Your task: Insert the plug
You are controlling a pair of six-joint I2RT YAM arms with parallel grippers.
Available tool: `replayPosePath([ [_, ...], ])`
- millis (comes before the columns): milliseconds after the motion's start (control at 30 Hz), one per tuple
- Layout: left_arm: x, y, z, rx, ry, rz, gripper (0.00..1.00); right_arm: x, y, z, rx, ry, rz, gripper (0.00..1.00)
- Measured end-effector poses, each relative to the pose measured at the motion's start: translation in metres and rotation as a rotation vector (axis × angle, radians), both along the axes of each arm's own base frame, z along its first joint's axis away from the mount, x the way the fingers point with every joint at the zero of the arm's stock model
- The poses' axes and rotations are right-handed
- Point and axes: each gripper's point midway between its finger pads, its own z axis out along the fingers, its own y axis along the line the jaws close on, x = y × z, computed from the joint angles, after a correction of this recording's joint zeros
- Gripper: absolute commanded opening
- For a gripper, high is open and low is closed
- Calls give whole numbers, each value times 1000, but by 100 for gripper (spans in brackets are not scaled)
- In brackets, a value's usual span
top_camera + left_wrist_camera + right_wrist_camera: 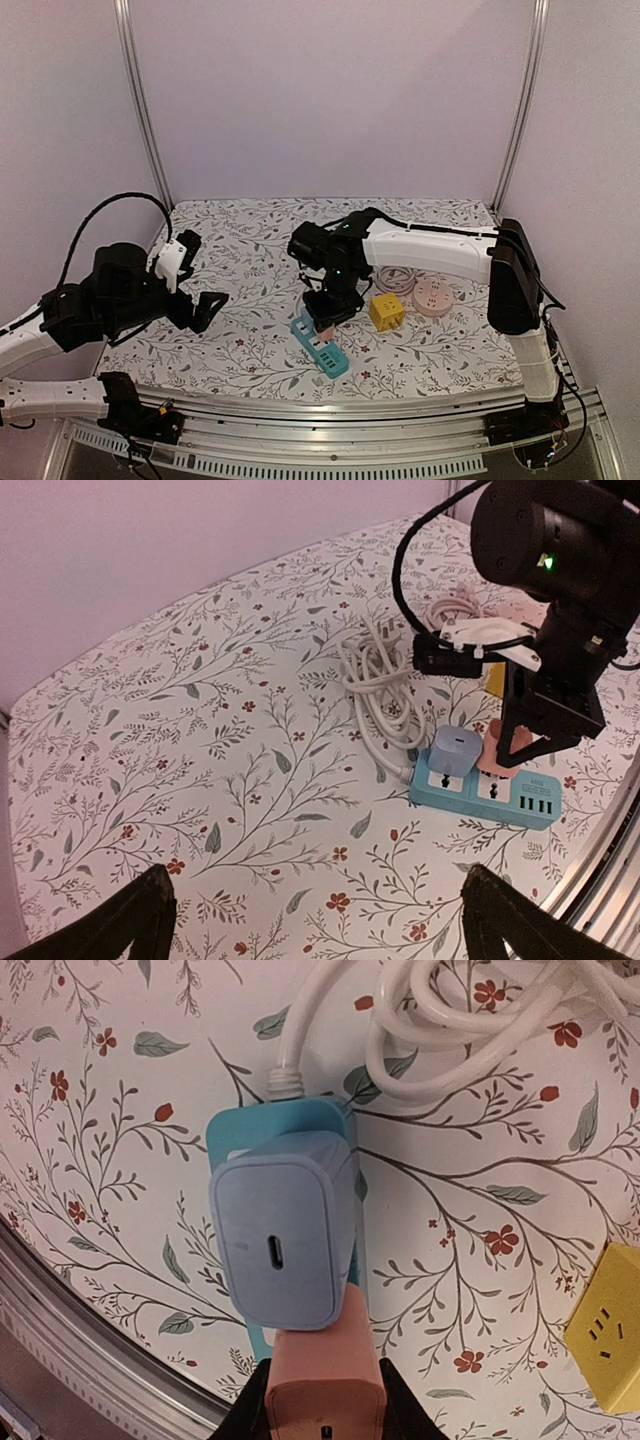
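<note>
A teal power strip point(322, 348) lies on the flowered cloth near the front edge, its white cable coiled behind it. A pale blue charger point(285, 1238) point(452, 750) stands plugged into the strip point(487, 795). Right beside it, my right gripper point(326, 318) is shut on a salmon-pink plug point(325, 1375) point(497, 745), holding it upright over the strip point(235, 1135); whether its prongs are in a socket is hidden. My left gripper point(203, 305) hangs open over bare cloth to the left of the strip, its dark fingertips point(135, 920) far apart.
A yellow cube socket point(387, 311) and a round pink socket point(432, 297) sit right of the strip. The coiled white cable point(378, 685) lies behind it. The table's metal rail point(330, 410) runs just in front.
</note>
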Motion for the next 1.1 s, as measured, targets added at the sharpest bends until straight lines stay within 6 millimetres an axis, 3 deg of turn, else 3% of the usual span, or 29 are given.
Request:
replayPosePath([
  [733,2,0,-3,15,3,6,99,-3,-3,0,-6,7,-1,0],
  [1100,2,0,-3,17,4,7,99,-7,-10,-10,-22,19,-6,0],
])
